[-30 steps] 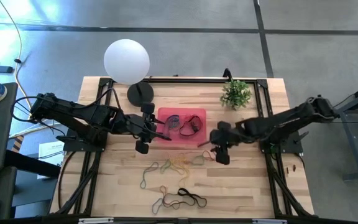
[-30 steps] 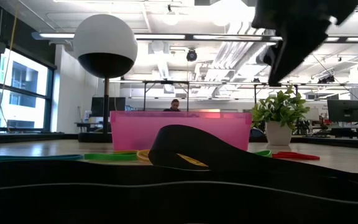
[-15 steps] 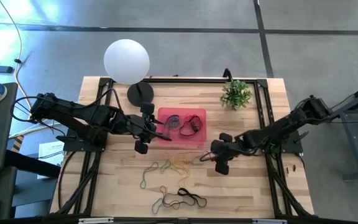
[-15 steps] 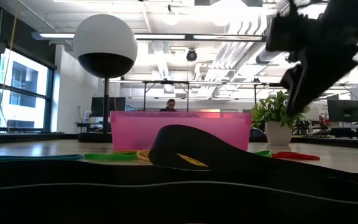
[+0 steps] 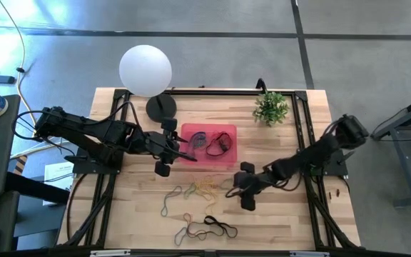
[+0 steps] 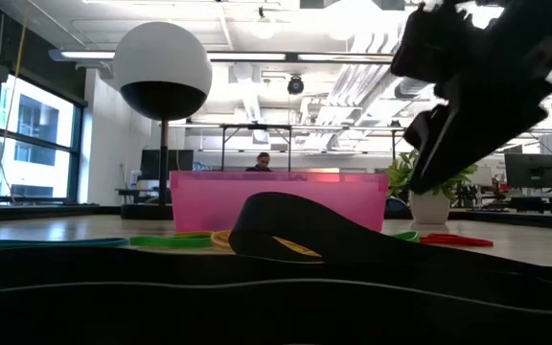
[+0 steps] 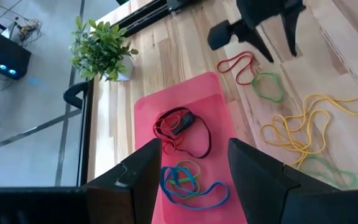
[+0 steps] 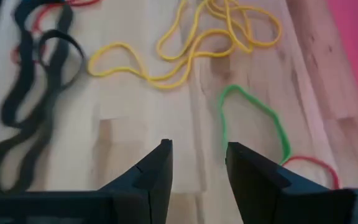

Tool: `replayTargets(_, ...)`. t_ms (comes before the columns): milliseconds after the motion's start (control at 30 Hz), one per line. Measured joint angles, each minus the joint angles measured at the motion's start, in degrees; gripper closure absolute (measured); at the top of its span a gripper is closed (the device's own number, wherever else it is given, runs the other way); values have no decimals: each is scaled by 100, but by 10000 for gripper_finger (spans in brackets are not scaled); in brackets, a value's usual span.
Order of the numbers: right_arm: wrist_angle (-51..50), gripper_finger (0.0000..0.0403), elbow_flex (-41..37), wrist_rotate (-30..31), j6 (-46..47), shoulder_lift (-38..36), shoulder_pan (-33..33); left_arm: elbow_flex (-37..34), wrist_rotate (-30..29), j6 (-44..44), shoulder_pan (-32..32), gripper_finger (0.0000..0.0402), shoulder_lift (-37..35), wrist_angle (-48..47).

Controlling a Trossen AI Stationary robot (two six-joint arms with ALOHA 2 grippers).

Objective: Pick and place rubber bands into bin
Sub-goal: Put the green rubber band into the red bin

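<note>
Parted and empty, both pairs of jaws hold nothing. Farthest left in the high view, the left gripper (image 5: 182, 148) hovers at the left edge of the bin (image 5: 227, 161), its fingers (image 7: 140, 180) apart with a clear gap between them, pointing over the pink tray. Just behind it stands the white globe lamp (image 5: 145, 69) on its round black base.

Inside the bin (image 7: 148, 109) lie a few rubber bands: a red and black tangle (image 7: 182, 129) toward the plant end, and a blue and green cluster (image 7: 191, 182) close to the left gripper.

On the wooden table (image 5: 284, 221) in front of the bin lies a spread of loose bands: yellow loops (image 8: 210, 31), a green band (image 8: 257, 121) and a red one (image 7: 239, 65) near the bin's right corner. Wide black bands (image 5: 212, 227) lie nearer the table's front edge.

Right of these, the right gripper (image 5: 231, 184) hangs low over the table, fingers (image 8: 154, 177) set moderately apart, just beside the green band. A potted plant (image 5: 271, 108) stands at the table's back right.
</note>
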Motion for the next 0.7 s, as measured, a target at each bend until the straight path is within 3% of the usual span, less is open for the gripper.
replayTargets(333,106,263,392,-41,-349,860,-186,0,0,-123,0,229,0,-7)
replayTargets(700,-194,267,406,-206,26,1005,-316,0,0,-165,0,229,0,-11)
